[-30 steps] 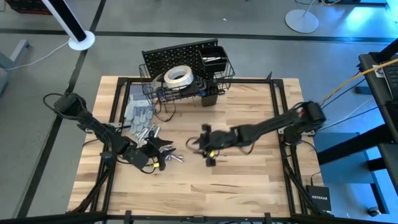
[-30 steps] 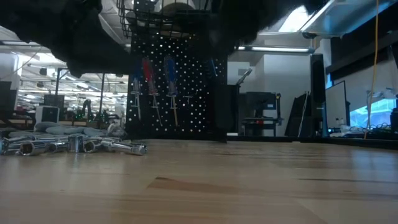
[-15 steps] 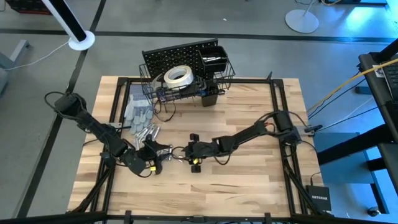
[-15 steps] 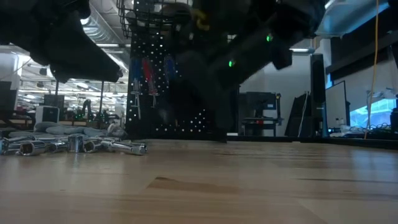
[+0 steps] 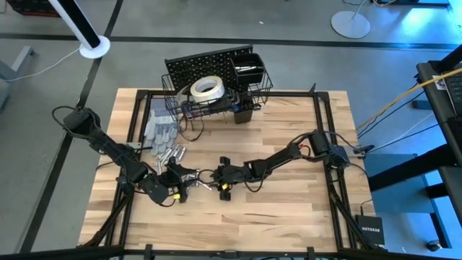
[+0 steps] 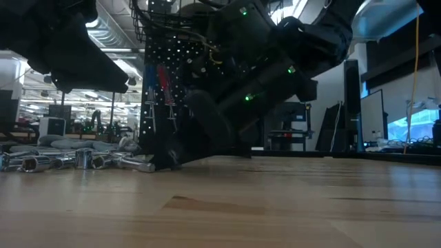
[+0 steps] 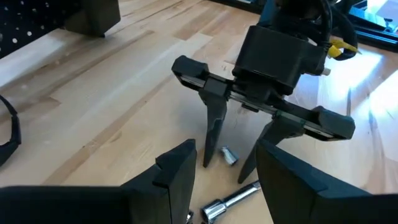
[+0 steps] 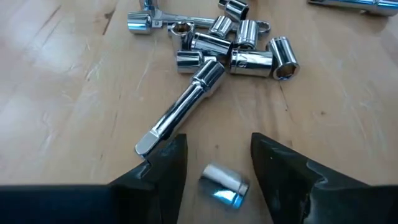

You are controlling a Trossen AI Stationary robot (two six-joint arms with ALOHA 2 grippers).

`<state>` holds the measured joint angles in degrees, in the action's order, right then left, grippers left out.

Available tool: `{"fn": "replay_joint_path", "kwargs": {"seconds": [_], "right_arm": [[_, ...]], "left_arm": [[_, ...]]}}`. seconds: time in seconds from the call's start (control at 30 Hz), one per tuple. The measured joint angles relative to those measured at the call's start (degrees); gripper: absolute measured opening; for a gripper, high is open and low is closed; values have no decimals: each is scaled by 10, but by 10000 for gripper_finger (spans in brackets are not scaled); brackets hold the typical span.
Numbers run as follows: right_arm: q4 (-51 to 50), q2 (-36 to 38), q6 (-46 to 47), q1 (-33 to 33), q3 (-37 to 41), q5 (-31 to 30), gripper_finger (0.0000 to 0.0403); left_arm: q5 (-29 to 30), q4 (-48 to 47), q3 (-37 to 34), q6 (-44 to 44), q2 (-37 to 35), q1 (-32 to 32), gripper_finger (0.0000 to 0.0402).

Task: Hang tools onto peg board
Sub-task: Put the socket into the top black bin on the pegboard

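Looking at what moved since a second back, here's your rundown:
right gripper: your arm swung in from mid-table, now low over a loose socket; fingers spread, socket sits between them on the wood, nothing gripped
left gripper: barely shifted, facing the right one, fingers apart, holding nothing
tools: same heap of silver sockets and wrenches just beside both grippers
peg board: unchanged at the table's back edge, tape roll in its basket, screwdrivers hanging
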<state>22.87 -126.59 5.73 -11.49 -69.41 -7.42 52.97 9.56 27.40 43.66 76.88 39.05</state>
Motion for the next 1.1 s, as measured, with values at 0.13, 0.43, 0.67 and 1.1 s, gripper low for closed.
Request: {"fn": "replay_joint_path", "kwargs": {"seconds": [0.13,0.43,0.67,1.1], "right_arm": [[-3,0,-8,0,0,-13,175],[-40,2,-29,2,-2,-7,108],[-27,10,-31,3,1,-9,110],[-205,175,-44,3,1,17,215]], "left_arm": [[2,0,0,0,0,0,156],[4,-1,0,-1,0,-1,157],[4,-1,0,-1,0,-1,157],[4,0,0,1,0,-1,157]]}}
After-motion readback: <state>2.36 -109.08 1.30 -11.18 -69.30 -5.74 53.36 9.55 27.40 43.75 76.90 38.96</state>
